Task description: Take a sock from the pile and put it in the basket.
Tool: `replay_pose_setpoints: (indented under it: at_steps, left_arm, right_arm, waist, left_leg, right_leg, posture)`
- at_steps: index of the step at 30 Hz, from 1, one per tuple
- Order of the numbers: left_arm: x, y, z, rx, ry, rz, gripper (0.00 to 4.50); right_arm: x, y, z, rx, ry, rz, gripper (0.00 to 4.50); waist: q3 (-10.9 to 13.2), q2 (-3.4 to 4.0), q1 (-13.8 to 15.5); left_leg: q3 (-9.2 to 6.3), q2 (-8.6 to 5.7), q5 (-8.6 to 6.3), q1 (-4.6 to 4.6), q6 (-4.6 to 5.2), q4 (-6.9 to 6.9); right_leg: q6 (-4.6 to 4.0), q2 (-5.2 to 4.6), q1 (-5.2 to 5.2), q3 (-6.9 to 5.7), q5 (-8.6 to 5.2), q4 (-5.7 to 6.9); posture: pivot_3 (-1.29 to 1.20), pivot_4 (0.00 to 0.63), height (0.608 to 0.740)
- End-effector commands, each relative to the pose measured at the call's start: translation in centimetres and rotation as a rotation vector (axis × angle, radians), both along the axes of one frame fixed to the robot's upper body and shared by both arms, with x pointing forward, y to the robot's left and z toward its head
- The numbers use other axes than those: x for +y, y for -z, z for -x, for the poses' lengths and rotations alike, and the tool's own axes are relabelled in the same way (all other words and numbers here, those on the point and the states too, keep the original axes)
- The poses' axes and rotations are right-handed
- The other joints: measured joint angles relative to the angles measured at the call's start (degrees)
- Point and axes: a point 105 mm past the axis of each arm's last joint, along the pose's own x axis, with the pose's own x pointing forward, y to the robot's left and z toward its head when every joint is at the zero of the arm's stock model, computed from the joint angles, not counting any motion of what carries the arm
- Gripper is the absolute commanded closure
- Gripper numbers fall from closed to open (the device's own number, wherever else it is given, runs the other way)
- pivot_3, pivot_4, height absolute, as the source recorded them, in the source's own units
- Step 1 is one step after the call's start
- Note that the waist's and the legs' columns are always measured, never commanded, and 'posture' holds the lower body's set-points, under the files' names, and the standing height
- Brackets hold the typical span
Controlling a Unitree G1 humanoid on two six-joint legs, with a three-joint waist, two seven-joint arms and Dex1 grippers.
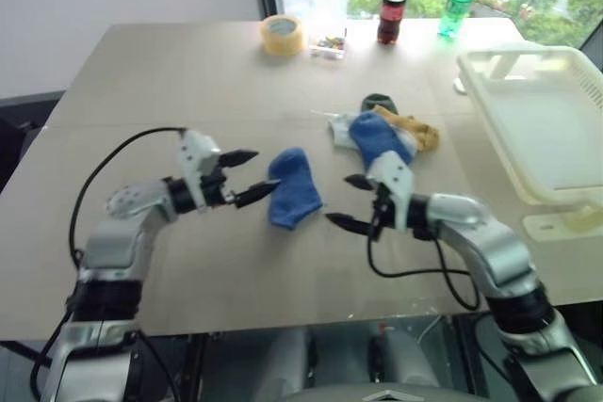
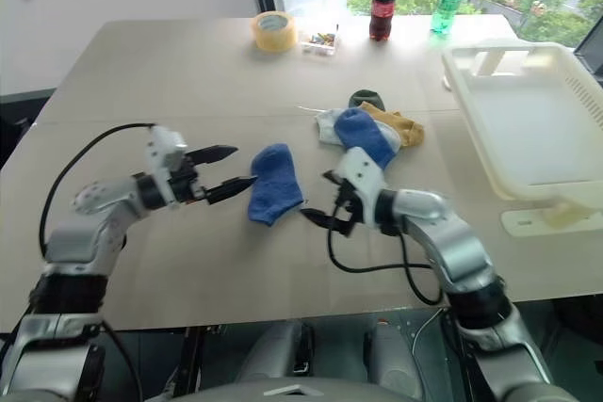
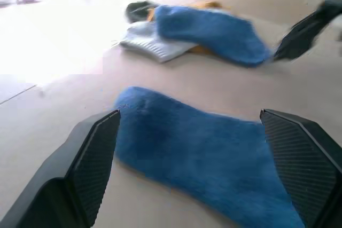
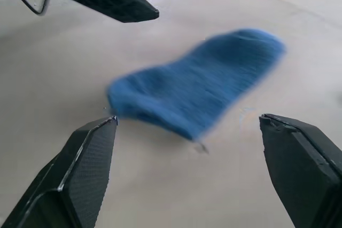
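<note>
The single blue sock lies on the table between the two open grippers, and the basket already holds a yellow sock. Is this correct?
Not quite. In the left eye view the basket holds no sock. The blue sock does lie between the open left gripper and right gripper.

Two silver-grey jointed metal arms, white housing at each wrist, left end effector [image 1: 247, 176] and right end effector [image 1: 350, 202] each with two pointed black fingers, ribbed inner pads [image 3: 96, 158], looping black cables alongside both forearms
</note>
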Motion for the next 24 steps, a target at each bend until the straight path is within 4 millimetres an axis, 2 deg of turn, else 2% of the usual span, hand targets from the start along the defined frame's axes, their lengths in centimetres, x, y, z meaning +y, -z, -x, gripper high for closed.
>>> replay_pose_setpoints:
  at_steps: [1,6,7,8,10,11,12,13,14,15,16,18,20,21,24]
  left_arm:
    - [-0.8,0.3,-2.9,-0.006,-0.025,-0.096,0.0]
    - [-3.5,1.3,-6.9,-0.004,-0.002,-0.206,0.0]
    - [-3.8,1.4,-7.3,-0.003,0.003,-0.225,0.26]
    - [-4.2,1.8,-7.4,-0.005,0.036,-0.26,0.26]
    - [-5.0,2.5,-7.3,-0.006,0.114,-0.341,1.04]
    - [-5.1,2.7,-7.4,0.005,0.124,-0.353,1.04]
    - [-5.0,2.7,-7.7,0.016,0.11,-0.351,1.49]
    - [-4.5,2.6,-8.2,0.044,0.055,-0.328,2.02]
    - [-3.8,2.5,-8.5,0.072,0.002,-0.305,2.12]
    - [-3.1,2.5,-8.7,0.092,-0.041,-0.291,2.62]
    - [-2.2,2.6,-8.5,0.111,-0.072,-0.28,2.79]
    - [-0.2,3.0,-7.8,0.147,-0.13,-0.265,3.6]
    - [2.0,3.1,-7.3,0.165,-0.219,-0.247,3.81]
    - [3.4,3.2,-7.0,0.174,-0.288,-0.234,4.31]
    - [6.3,3.1,-5.5,0.199,-0.464,-0.182,4.44]
  right_arm:
    - [-2.7,-2.5,1.9,-0.134,0.094,0.002,0.13]
    - [-4.2,-2.6,3.5,-0.157,0.176,0.028,0.13]
    - [-4.2,-2.6,3.6,-0.156,0.186,0.03,0.04]
    - [-4.3,-2.5,3.7,-0.156,0.199,0.034,0.04]
    - [-4.5,-2.4,3.8,-0.156,0.227,0.04,0.0]
    - [-4.5,-2.3,3.8,-0.157,0.239,0.042,0.0]
    - [-4.6,-2.3,3.8,-0.159,0.251,0.043,0.0]
    - [-4.7,-2.3,3.8,-0.162,0.263,0.048,0.0]
    - [-4.8,-2.2,3.8,-0.163,0.271,0.052,0.0]
    - [-4.8,-2.2,3.8,-0.163,0.276,0.053,0.0]
    - [-4.8,-2.2,3.8,-0.161,0.279,0.052,0.0]
    - [-4.7,-2.0,3.9,-0.152,0.274,0.05,0.0]
    - [-4.5,-1.8,3.8,-0.142,0.262,0.047,0.0]
    - [-4.3,-1.8,3.7,-0.137,0.249,0.044,0.0]
    - [-3.9,-1.7,3.5,-0.128,0.211,0.038,0.0]
  waist:
    - [0.01,0.0,0.14]
    - [0.03,-0.03,0.56]
    - [0.03,-0.03,0.61]
    - [0.04,-0.05,0.57]
    - [0.05,-0.06,0.2]
    - [0.05,-0.06,-0.05]
    - [0.05,-0.06,-0.06]
    - [0.05,-0.06,-0.07]
    - [0.05,-0.06,0.05]
    - [0.05,-0.06,0.08]
    - [0.05,-0.06,0.06]
    - [0.05,-0.07,-0.43]
    - [0.05,-0.07,-0.93]
    - [0.05,-0.07,-0.93]
    - [0.04,-0.06,-1.8]
  left_leg:
    - [-0.07,-0.03,0.0,-0.04,0.01,0.03]
    - [-0.07,-0.08,0.0,-0.05,0.03,0.19]
    - [-0.08,-0.09,0.0,-0.06,0.04,0.24]
    - [-0.07,-0.09,0.0,-0.06,0.04,0.27]
    - [-0.04,-0.09,-0.01,-0.06,0.06,0.33]
    - [-0.03,-0.09,-0.01,-0.06,0.06,0.33]
    - [-0.02,-0.04,-0.01,-0.05,0.05,0.33]
    - [-0.03,-0.03,0.0,-0.04,0.04,0.33]
    - [-0.02,-0.02,0.0,-0.03,0.04,0.33]
    - [-0.04,0.0,0.0,-0.03,0.04,0.4]
    - [-0.05,0.0,0.0,-0.03,0.05,0.44]
    - [-0.02,0.0,-0.01,-0.01,0.06,0.57]
    - [0.04,0.04,-0.02,0.09,0.07,0.62]
    - [0.02,0.06,-0.02,0.11,0.07,0.64]
    - [0.08,0.2,-0.06,0.25,0.13,0.64]
  right_leg:
    - [0.0,0.07,0.02,-0.19,0.0,0.0]
    - [0.01,0.23,0.07,-0.2,0.0,0.03]
    - [0.02,0.24,0.09,-0.2,0.0,0.04]
    - [0.02,0.25,0.09,-0.21,0.0,0.04]
    - [0.04,0.25,0.1,-0.16,0.01,0.07]
    - [0.04,0.26,0.1,-0.15,0.01,0.08]
    - [0.04,0.33,0.08,-0.13,0.01,0.11]
    - [0.03,0.34,0.08,-0.12,0.01,0.12]
    - [0.03,0.35,0.08,-0.12,0.01,0.13]
    - [0.04,0.35,0.08,-0.13,0.01,0.22]
    - [0.04,0.35,0.08,-0.13,0.01,0.24]
    - [0.04,0.35,0.08,-0.07,0.0,0.39]
    - [0.04,0.36,0.09,0.03,0.0,0.58]
    - [0.03,0.36,0.07,0.02,0.0,0.69]
    - [0.03,0.3,0.08,0.19,0.0,0.81]
  posture:
    - [0.0,0.15,0.74]
    - [0.0,0.15,0.74]
    - [0.0,0.15,0.74]
    - [0.0,0.15,0.74]
    - [0.0,0.15,0.74]
    - [0.0,0.15,0.74]
    - [0.0,0.15,0.74]
    - [0.0,0.15,0.74]
    - [0.0,0.15,0.74]
    - [0.0,0.15,0.74]
    - [0.0,0.15,0.74]
    - [0.0,0.15,0.74]
    - [0.0,0.15,0.74]
    - [0.0,0.15,0.74]
    - [0.0,0.15,0.74]
